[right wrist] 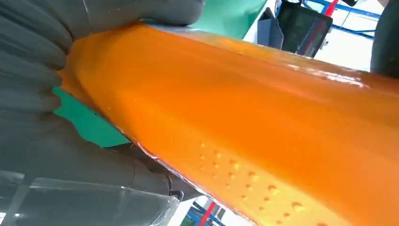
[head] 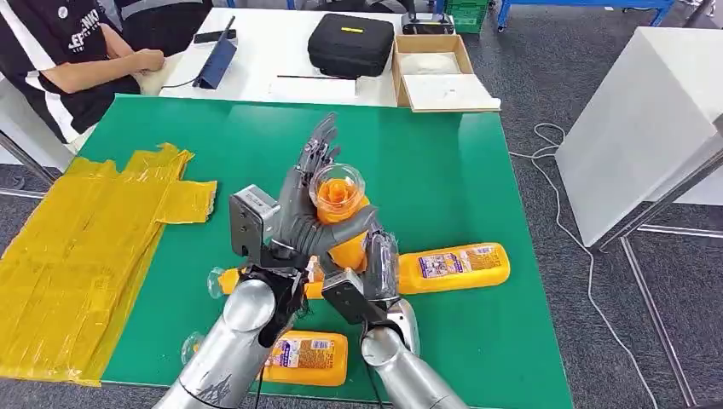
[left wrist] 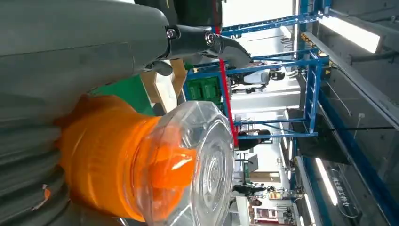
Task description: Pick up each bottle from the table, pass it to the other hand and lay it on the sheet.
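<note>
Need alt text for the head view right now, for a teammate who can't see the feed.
The right hand grips one orange bottle upright, the left hand open against it, above the green table. Three more orange bottles lie on the table near the arms, and a crumpled yellow sheet lies at the left.

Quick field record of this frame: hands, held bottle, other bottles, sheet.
held bottle: orange bottle, raised above the green table, clear cap up
left hand: open against its upper part
right hand: grips its lower part
stage: mid hand-over, both hands on it
bottles on table: three lying flat
yellow sheet: on the left edge, no bottle on it
</note>
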Robot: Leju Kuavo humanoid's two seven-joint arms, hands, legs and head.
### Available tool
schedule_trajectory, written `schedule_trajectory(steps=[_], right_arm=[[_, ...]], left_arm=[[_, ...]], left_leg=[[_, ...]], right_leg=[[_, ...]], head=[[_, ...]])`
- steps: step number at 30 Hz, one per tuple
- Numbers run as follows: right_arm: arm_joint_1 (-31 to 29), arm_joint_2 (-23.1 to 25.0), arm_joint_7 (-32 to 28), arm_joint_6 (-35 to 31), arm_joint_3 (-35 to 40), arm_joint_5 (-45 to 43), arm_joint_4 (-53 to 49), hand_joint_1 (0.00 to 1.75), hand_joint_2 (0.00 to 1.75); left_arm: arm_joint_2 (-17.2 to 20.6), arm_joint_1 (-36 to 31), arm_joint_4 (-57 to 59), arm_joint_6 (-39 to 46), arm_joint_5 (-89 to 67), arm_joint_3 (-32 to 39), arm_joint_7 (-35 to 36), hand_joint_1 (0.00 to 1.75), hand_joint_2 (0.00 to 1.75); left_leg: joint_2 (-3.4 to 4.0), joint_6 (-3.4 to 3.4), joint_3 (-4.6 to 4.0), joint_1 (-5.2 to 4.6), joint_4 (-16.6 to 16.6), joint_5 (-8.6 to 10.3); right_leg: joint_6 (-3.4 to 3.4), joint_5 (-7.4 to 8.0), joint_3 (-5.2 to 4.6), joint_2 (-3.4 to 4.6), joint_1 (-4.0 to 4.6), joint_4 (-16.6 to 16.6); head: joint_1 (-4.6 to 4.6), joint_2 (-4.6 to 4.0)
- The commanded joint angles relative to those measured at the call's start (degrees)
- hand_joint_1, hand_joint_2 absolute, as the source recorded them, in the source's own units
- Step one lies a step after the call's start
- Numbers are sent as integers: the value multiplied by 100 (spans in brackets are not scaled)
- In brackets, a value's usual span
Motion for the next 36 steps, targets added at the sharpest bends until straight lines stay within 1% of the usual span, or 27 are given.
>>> schedule_trajectory(steps=[1,4,8,12,25,26,32,36], right_arm=[[-131,-15,-120,-260,327,71,48,175,175],[-131,-15,-120,-260,327,71,48,175,175],[-151,20,-120,-260,77,158,111,175,175],[-164,-13,-75,-260,-20,205,-11,175,175],[-176,-54,-45,-260,-132,244,-162,175,175],[-165,-27,-61,-260,-259,353,-171,175,175],[-322,-60,-50,-260,-596,414,-241,175,175],[-557,-68,-90,-260,-706,211,-88,175,175]], left_arm=[[-66,-198,486,116,-121,-206,254,0,175],[-66,-198,486,116,-121,-206,254,0,175],[-74,-211,673,101,-246,-200,384,0,175],[-41,-161,713,117,-290,-183,394,0,175],[-30,-146,762,103,-290,-116,391,0,175],[-39,-135,774,99,-290,-88,389,0,175],[16,-72,839,99,-273,24,283,0,175],[51,-119,878,70,-242,42,220,0,175]], left_leg=[[-7,-11,9,6,6,-5],[-8,-9,8,6,3,-3],[-9,-8,7,4,2,-2],[-5,-8,8,3,1,-2],[-3,-11,13,4,4,-6],[-1,-8,8,3,1,-3],[2,-13,14,4,4,-6],[2,-9,4,3,3,-2]], right_leg=[[-17,-6,17,-16,9,1],[-15,-5,15,-15,7,-1],[-13,-4,14,-15,6,-2],[-14,-3,14,-12,5,-2],[-19,-6,20,-11,7,0],[-14,-3,14,-8,5,-2],[-21,-4,21,-8,6,0],[-14,-1,10,-4,5,1]], head=[[0,0],[2,0],[0,0],[0,0],[2,0],[0,0],[2,0],[0,0]])
